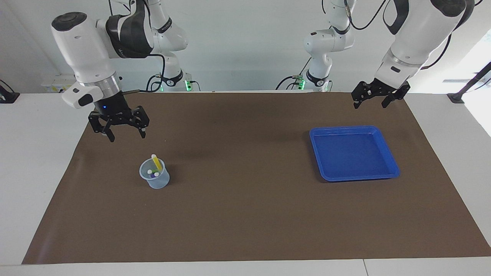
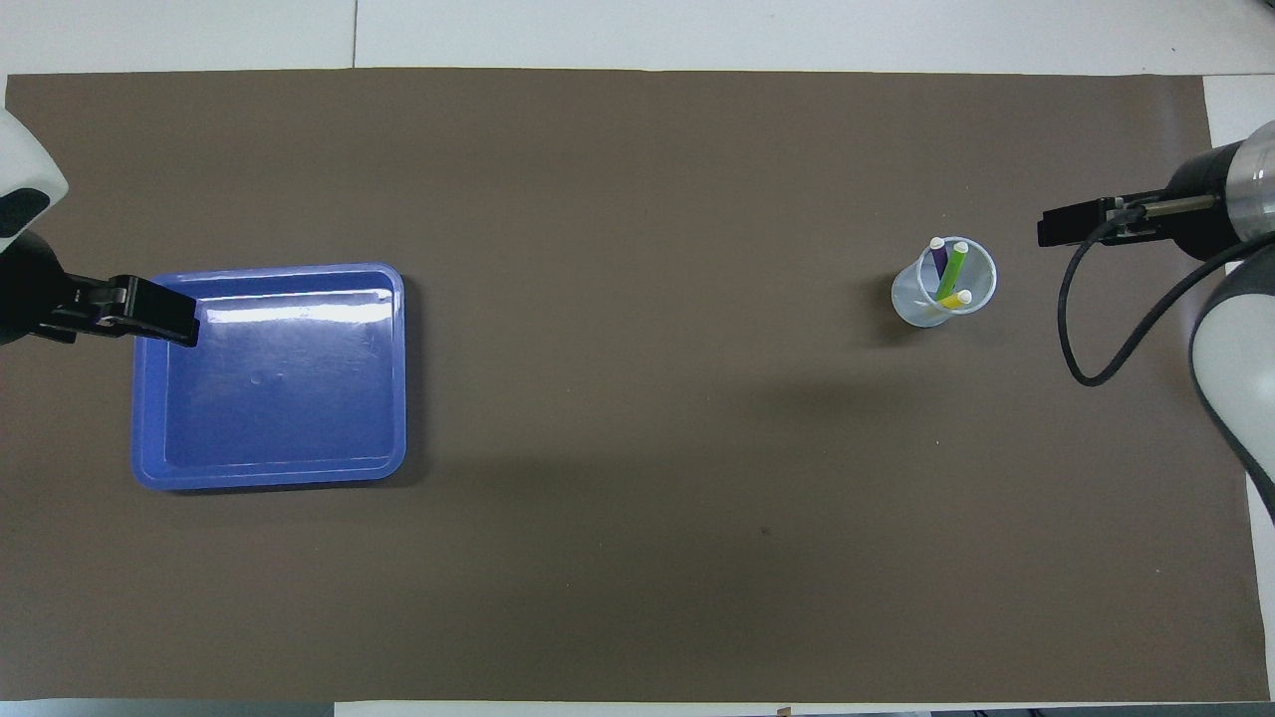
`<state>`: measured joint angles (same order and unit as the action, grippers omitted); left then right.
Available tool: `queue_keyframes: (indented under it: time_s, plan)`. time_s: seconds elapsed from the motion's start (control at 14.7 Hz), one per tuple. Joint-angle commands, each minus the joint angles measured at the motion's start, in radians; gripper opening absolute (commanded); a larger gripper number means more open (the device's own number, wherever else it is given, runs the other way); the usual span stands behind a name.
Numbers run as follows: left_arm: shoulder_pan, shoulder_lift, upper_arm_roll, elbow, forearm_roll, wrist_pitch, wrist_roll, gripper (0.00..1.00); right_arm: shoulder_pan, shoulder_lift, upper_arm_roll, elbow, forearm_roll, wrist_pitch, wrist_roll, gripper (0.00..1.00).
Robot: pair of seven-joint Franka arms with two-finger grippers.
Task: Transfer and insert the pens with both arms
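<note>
Three pens stand in a clear plastic cup [image 1: 155, 179] [image 2: 918, 301] on the brown mat toward the right arm's end. The yellow pen [image 1: 155, 161] [image 2: 958, 298] leans and sticks out above the rim. The green pen [image 2: 953, 267] and the purple pen [image 2: 939, 259] lean beside it, with pale ends up. My right gripper [image 1: 126, 135] [image 2: 1048, 229] hangs open and empty above the mat, up and off to one side of the cup. My left gripper [image 1: 370, 104] [image 2: 179, 321] is open and empty, raised above the mat close to the blue tray.
A blue tray [image 1: 391, 163] [image 2: 269, 468] lies on the mat toward the left arm's end with nothing in it. The bases of my two arms, with green lights, stand at the robots' edge of the table. White table surrounds the mat.
</note>
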<state>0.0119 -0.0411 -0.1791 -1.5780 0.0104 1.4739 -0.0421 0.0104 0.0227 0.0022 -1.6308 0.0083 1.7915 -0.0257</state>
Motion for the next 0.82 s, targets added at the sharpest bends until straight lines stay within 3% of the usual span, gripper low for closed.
queue_keyframes:
  time_s: [0.0, 0.14, 0.75]
  plan:
    - [-0.038, -0.017, 0.02, -0.039, 0.013, 0.028, 0.021, 1.0, -0.004, 0.003, 0.001, 0.046, -0.042, -0.089, 0.049, 1.0]
    - [-0.026, -0.019, 0.026, -0.04, 0.011, 0.023, 0.018, 1.0, -0.004, -0.03, -0.008, 0.029, -0.045, -0.142, 0.052, 1.0]
    - [0.026, -0.014, 0.027, -0.065, -0.049, 0.106, 0.016, 1.0, -0.004, -0.044, -0.053, 0.023, -0.025, -0.179, 0.038, 1.0]
